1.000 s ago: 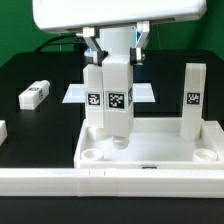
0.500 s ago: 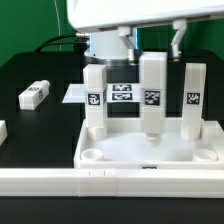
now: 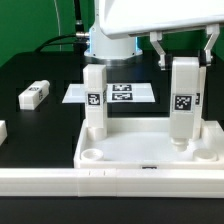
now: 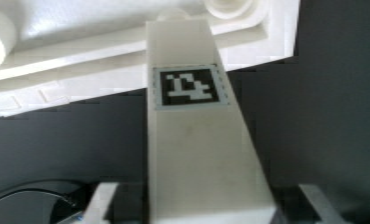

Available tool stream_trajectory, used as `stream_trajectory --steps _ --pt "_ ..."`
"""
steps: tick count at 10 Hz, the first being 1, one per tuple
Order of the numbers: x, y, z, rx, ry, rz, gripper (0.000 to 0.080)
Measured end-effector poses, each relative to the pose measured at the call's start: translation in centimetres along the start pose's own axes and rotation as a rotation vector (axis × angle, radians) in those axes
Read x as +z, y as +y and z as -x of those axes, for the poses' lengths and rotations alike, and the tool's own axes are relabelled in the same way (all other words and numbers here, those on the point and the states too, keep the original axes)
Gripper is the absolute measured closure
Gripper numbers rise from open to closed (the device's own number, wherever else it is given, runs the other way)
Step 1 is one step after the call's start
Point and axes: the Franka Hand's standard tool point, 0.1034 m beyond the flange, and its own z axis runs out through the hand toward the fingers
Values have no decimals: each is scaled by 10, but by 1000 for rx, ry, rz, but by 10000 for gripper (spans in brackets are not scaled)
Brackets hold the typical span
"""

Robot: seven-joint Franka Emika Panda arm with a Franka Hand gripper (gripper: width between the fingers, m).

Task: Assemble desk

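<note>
Pincer [image 3: 184, 60]: clamped on the upper end of a white square leg [image 3: 183, 100], one jaw on each side. The leg hangs upright. In the wrist view its tag [image 4: 187, 85] faces the camera and the leg runs straight away from my fingers [image 4: 104, 200] toward the tabletop.

Key relation: the leg's lower tip sits over the floor of the tabletop [image 3: 140, 136], toward the exterior view's right. The near-right socket [image 3: 207, 154] lies just right of the tip and nearer. The long axis is vertical, so I judge that only a short sideways shift and then a descent are needed. I cannot tell whether the tip touches the floor.

Room: the tabletop's right rim runs just beside that socket, so margin there is thin. The standing leg [image 3: 95, 100] at the far-left corner is well apart. The far-right corner is hidden behind my leg. A loose leg [image 3: 35, 95] lies on the black surface [image 3: 40, 60], well apart on the left. The marker board [image 3: 120, 93] lies beyond the tabletop.
</note>
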Motion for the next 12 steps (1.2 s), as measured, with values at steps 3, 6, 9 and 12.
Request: stream_trajectory --steps 3,6,9,12 --pt "3 -32 12 -68 -3 -8 504" --pt "8 -35 19 -74 -7 -8 504" --pt "12 -37 20 -79 -6 -7 504" --pt "17 -35 22 -80 -12 -2 504"
